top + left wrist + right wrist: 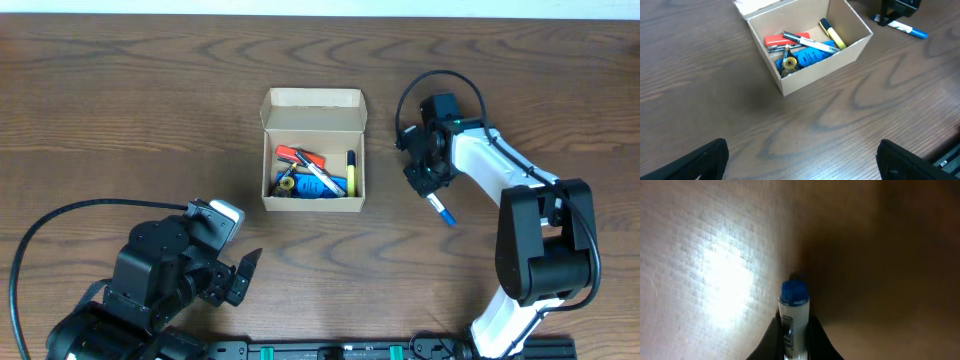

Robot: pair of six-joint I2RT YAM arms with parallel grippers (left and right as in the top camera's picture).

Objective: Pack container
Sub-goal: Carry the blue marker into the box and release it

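Observation:
The tan cardboard container (314,205) stands open at the table's middle, lid flap folded back, and it also shows in the left wrist view (815,75). Inside lie a red item (296,156), a blue item, a yellow marker (352,170), a white pen and a small round roll. My right gripper (428,186) is shut on a white marker with a blue cap (441,211), to the right of the container; the marker shows between the fingers in the right wrist view (793,315). My left gripper (240,275) is open and empty, near the table's front.
Black cables loop from both arms, one at the front left (70,215) and one above the right wrist (440,80). The right arm's base (540,250) stands at the front right. A black rail (380,350) runs along the front edge.

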